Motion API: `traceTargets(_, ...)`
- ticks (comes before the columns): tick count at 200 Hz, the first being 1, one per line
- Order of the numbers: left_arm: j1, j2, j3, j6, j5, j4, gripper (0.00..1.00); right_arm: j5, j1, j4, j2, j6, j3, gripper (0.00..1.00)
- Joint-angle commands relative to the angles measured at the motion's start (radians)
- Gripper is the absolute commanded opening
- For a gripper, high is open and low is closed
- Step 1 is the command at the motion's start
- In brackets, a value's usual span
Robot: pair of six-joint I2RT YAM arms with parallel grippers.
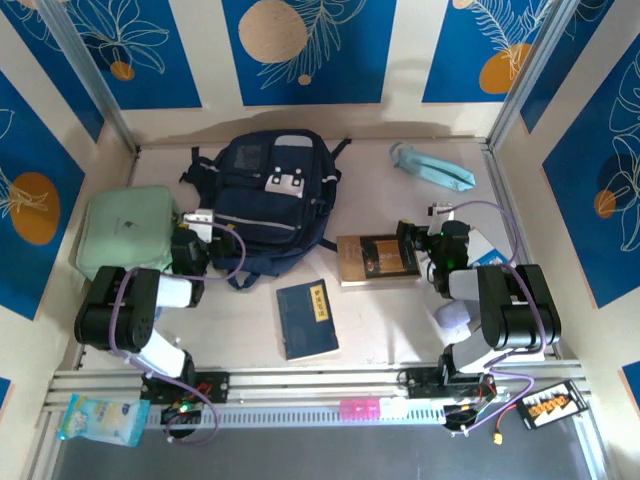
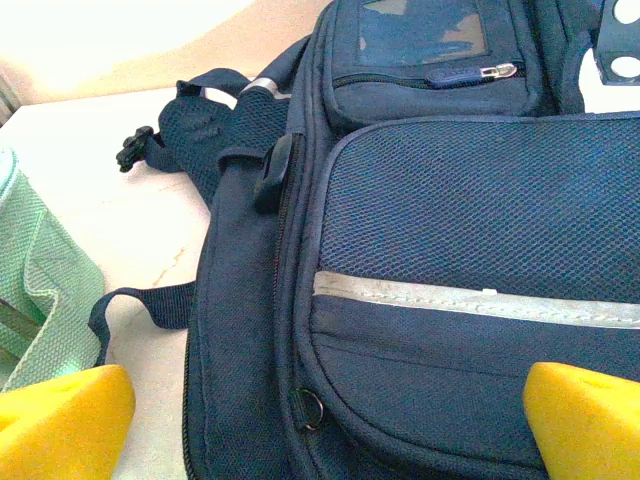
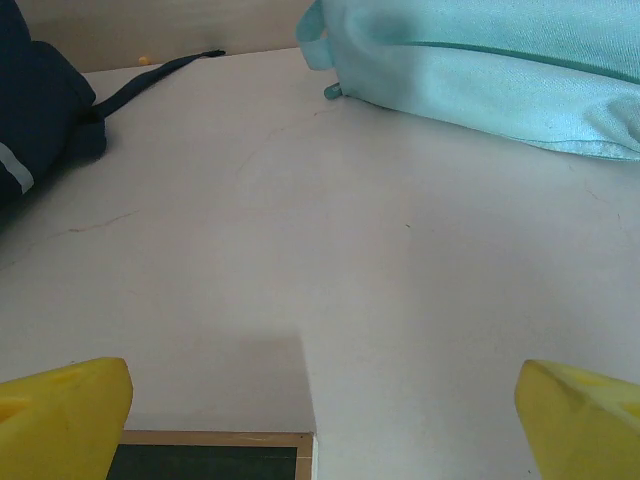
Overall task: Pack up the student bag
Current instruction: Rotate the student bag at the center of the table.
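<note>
student bag (image 1: 268, 200) beside mint case (image 1: 125, 230)

The student bag (image 1: 265, 215) is a big navy-blue backpack lying flat, front side up, on the far left part of the bench (image 1: 400, 325). A white buckle patch (image 1: 285, 183) sits above its front pocket, which a light stripe (image 2: 470, 300) crosses. Its dark straps (image 1: 195, 165) splay outward.

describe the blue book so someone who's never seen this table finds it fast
Start at the navy backpack at the back of the table. Just in front of it, toward the near edge, lies a dark blue book. Unlike the brown book to its right, its cover is plain blue with a small pale label.
</note>
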Motion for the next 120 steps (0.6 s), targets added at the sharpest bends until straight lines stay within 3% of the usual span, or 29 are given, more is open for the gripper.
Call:
traceTargets(1,0.009,0.003,0.004,0.012,0.002,-0.007,1.00,-0.011,-0.004,0.002,0.001,-0.021,0.013,0.99)
traceTargets(120,0.010,0.003,0.007,0.010,0.004,-0.012,1.00,-0.024,-0.012,-0.004,0.002,-0.018,0.015,0.99)
